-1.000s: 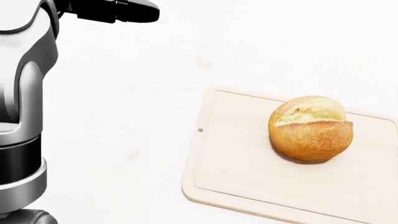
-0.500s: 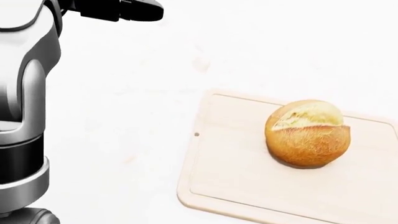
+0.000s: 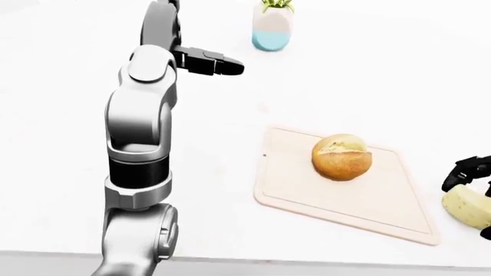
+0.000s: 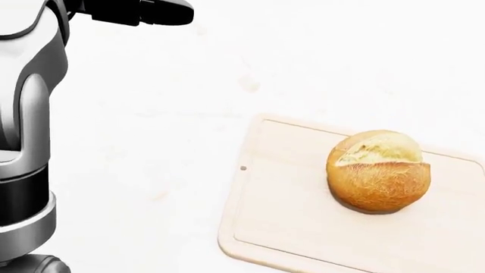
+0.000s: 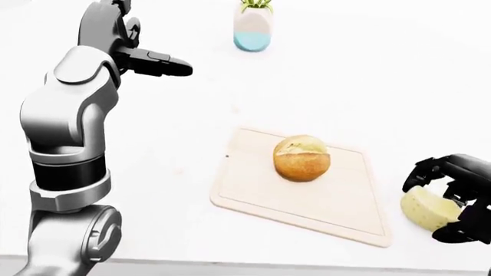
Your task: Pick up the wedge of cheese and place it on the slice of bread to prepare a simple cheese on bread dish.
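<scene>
A round bread roll sits on a pale cutting board on the white counter. The left hand reaches out with black fingers extended, below a small vase. At the right edge, the right hand wraps the cheese wedge.

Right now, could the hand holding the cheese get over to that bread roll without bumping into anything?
Probably yes. The right hand, fingers round the cheese, sits just right of the cutting board; only bare board lies between it and the bread.
</scene>
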